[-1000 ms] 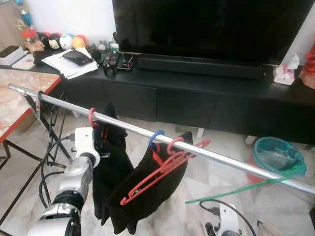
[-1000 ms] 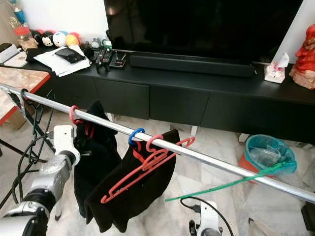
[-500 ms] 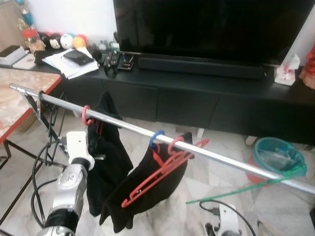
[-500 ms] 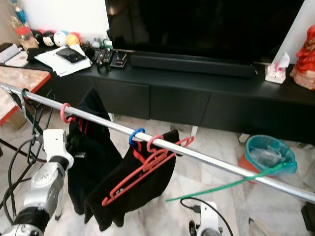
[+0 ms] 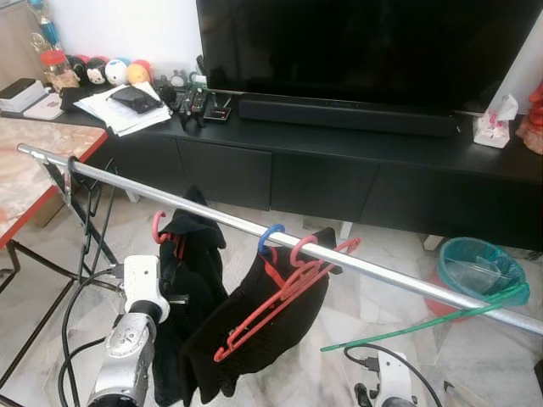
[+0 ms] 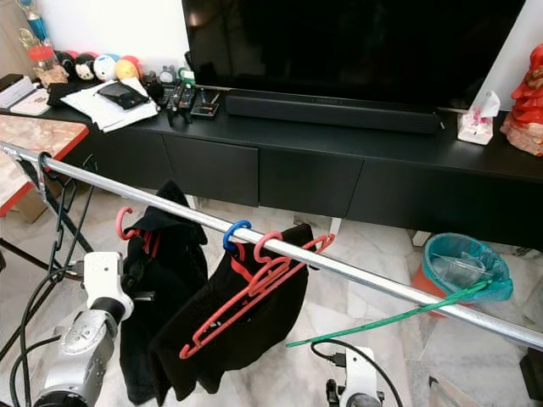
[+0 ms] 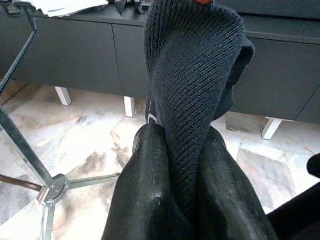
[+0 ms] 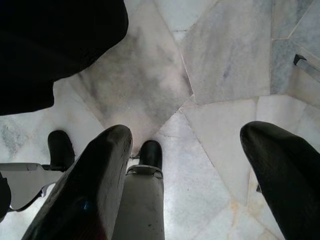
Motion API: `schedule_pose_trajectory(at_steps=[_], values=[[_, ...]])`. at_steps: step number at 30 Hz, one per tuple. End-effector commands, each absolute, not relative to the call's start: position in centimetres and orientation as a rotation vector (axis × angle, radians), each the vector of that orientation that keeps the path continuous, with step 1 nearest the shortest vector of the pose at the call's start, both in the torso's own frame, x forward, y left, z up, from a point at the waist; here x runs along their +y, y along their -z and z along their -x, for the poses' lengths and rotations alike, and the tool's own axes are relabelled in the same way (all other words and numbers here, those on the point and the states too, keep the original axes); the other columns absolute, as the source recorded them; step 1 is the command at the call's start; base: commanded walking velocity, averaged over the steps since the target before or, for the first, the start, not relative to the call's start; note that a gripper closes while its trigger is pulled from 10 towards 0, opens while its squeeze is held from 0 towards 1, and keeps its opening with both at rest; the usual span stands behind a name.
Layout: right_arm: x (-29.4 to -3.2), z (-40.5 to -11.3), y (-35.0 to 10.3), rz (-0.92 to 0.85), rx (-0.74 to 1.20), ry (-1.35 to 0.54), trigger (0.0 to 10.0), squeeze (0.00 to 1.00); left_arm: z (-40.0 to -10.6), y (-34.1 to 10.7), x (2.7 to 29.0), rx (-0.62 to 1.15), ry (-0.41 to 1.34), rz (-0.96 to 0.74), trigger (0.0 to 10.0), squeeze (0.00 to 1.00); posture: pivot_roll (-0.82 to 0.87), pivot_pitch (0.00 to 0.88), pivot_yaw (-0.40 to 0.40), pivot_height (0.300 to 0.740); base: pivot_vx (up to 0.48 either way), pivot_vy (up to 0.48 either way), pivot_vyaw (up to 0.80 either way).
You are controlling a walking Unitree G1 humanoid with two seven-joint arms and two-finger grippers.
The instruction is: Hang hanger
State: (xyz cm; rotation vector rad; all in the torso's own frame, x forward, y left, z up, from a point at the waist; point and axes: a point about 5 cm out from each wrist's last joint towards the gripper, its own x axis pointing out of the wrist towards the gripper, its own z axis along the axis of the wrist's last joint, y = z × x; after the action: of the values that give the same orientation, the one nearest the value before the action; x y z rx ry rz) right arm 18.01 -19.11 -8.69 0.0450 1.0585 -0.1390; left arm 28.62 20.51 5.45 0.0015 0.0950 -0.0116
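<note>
The left pincer (image 7: 187, 165) was clenched on a black knitted garment (image 5: 191, 288) whose red plastic hanger hook (image 5: 158, 225) hung below the long silver metal rail (image 5: 254, 227). A pull could drop it. The right pincer (image 8: 200, 165) hung released.

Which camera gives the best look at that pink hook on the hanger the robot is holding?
The right eye view: the pink hook stands out beside the rail. The left eye view shows it likewise. The left wrist view shows the black garment in the jaws.
</note>
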Motion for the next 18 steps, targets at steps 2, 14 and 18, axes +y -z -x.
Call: schedule_pose_trajectory(at_steps=[2,14,18], values=[[-19.2,-18.17,8.61,-0.048,1.053,0.144,10.0,0.0,-29.39,-7.39,20.3,0.019,0.021,-0.008,10.0,0.0,0.01,0.0,0.007,0.74,0.0,0.0,0.0],[-19.1,-18.23,8.59,-0.052,1.051,0.143,10.0,0.0,-29.3,-7.58,19.78,0.019,0.026,0.001,10.0,0.0,0.01,0.0,0.007,0.74,-0.042,0.0,0.0],[-19.06,-18.24,8.59,-0.053,1.052,0.141,10.0,0.0,-29.31,-7.79,19.68,0.016,0.028,0.003,10.0,0.0,0.01,0.0,0.004,0.74,-0.263,0.0,0.0]])
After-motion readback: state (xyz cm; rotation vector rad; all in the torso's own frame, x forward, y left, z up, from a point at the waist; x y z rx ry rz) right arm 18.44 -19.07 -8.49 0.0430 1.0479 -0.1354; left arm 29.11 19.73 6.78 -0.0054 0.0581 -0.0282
